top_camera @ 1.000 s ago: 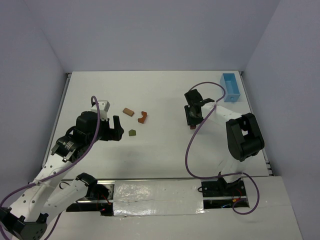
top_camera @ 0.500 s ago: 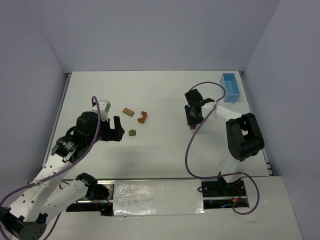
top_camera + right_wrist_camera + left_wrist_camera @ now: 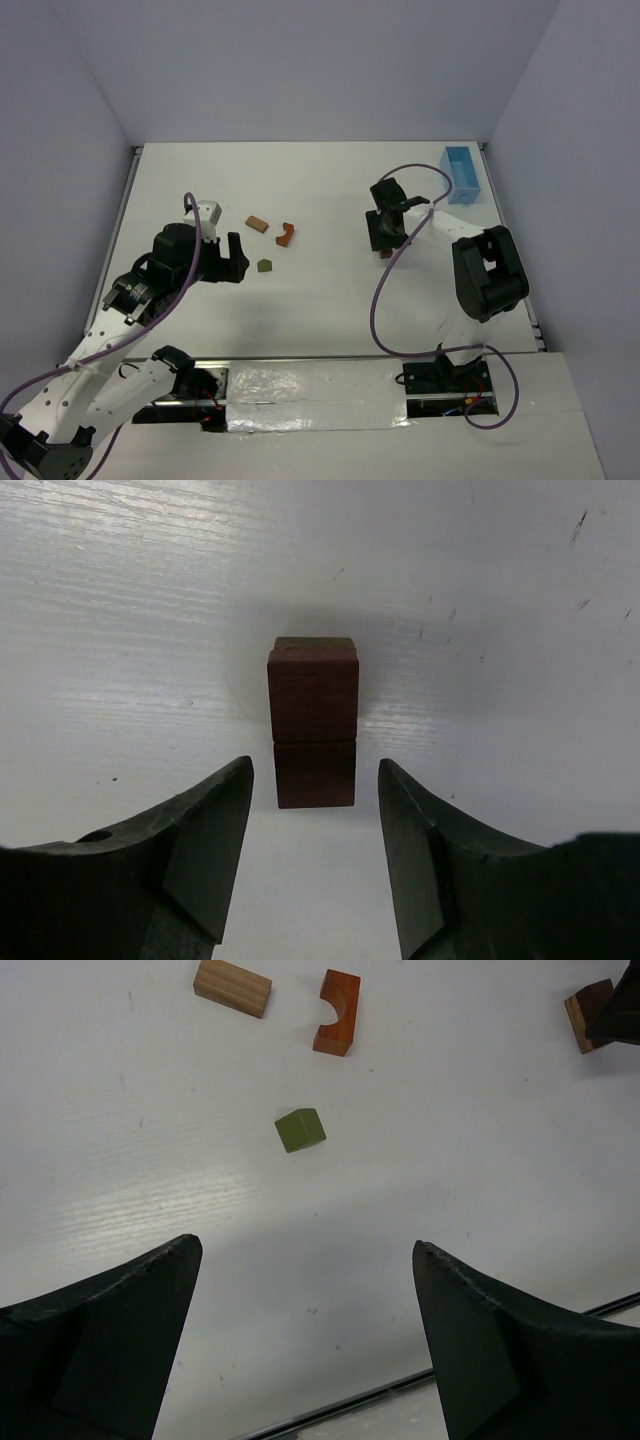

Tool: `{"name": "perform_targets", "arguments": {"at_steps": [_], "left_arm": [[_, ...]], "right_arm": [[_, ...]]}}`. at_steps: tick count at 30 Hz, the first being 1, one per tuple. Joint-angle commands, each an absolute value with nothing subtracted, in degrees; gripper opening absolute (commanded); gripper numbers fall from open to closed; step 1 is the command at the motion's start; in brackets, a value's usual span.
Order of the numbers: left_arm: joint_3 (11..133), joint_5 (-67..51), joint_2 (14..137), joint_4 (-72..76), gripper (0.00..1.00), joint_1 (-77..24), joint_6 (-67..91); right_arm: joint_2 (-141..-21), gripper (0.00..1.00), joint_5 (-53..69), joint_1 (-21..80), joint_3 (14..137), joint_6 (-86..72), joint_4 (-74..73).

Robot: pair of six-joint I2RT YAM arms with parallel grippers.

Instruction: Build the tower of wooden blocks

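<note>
A dark brown wood block (image 3: 313, 692) stands together with other blocks on the white table (image 3: 320, 190), just ahead of my right gripper (image 3: 315, 770). That gripper's jaws are open, with a gap on each side of the block. From above, this brown block (image 3: 385, 253) peeks out below the right gripper (image 3: 383, 238). My left gripper (image 3: 305, 1248) hangs wide open and empty, short of a green block (image 3: 300, 1130). Beyond it lie a reddish-orange arch (image 3: 337, 1013) and a tan block (image 3: 232, 987). A small stack shows; every other block lies singly.
A light blue box (image 3: 462, 174) sits at the table's far right corner. The table's raised edges run along the left and right sides. In the left wrist view, the right gripper's dark fingers (image 3: 625, 1005) touch the frame's top right corner beside the brown block (image 3: 588, 1016).
The right gripper's jaws have spread apart off the brown block, which stays on the table. The left arm has not moved.
</note>
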State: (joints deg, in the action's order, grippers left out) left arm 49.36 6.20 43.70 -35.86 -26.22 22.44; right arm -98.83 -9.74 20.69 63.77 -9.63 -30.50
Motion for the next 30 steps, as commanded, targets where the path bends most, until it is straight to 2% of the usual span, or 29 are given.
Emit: {"name": "perform_targets", "arguments": {"at_steps": [1,2,4,5,6,10,13,18,20,21,26,30], "left_arm": [[49.57,7.03,43.07,-34.28,1.00,-26.81,21.62],[49.57,7.12,43.07,-34.28,1.00,-26.72,21.71],[49.57,7.38,43.15,-34.28,1.00,-26.72,21.71],[49.57,7.30,43.24,-34.28,0.99,-26.72,21.80],[49.57,7.38,43.24,-34.28,0.99,-26.72,21.80],[49.75,8.26,43.51,-34.54,1.00,-26.72,22.06],[49.75,10.28,43.59,-34.98,0.99,-26.81,22.59],[50.10,13.88,43.07,-36.04,0.99,-26.81,24.17],[49.92,14.41,42.19,-35.86,0.99,-26.81,24.43],[49.83,14.59,42.01,-35.95,0.99,-26.72,24.61],[50.01,17.48,40.70,-36.74,0.99,-26.72,25.92],[50.10,22.84,39.38,-38.23,1.00,-26.63,27.68]], "right_arm": [[-96.77,0.62,-9.23,20.30,65.22,-9.93,-29.80],[-95.46,0.63,-8.79,20.30,65.04,-9.93,-29.79],[-93.61,0.80,-7.74,20.30,64.43,-9.84,-29.36],[-91.17,0.93,-7.21,20.39,64.16,-9.76,-29.36],[-89.75,1.00,-6.95,20.39,63.99,-9.76,-29.36],[-82.72,1.00,-8.78,21.70,64.33,-11.07,-30.75],[-77.97,1.00,-12.38,26.27,65.39,-11.69,-32.08],[-72.09,1.00,-23.28,37.85,67.15,-16.25,-33.84],[-68.75,1.00,-26.01,41.90,65.58,-17.66,-29.74],[-67.51,1.00,-25.75,42.18,64.52,-17.84,-27.53],[-61.18,1.00,-9.63,42.19,55.74,-20.30,-15.49],[-60.99,1.00,-3.26,42.19,54.93,-24.34,-10.02]]}}
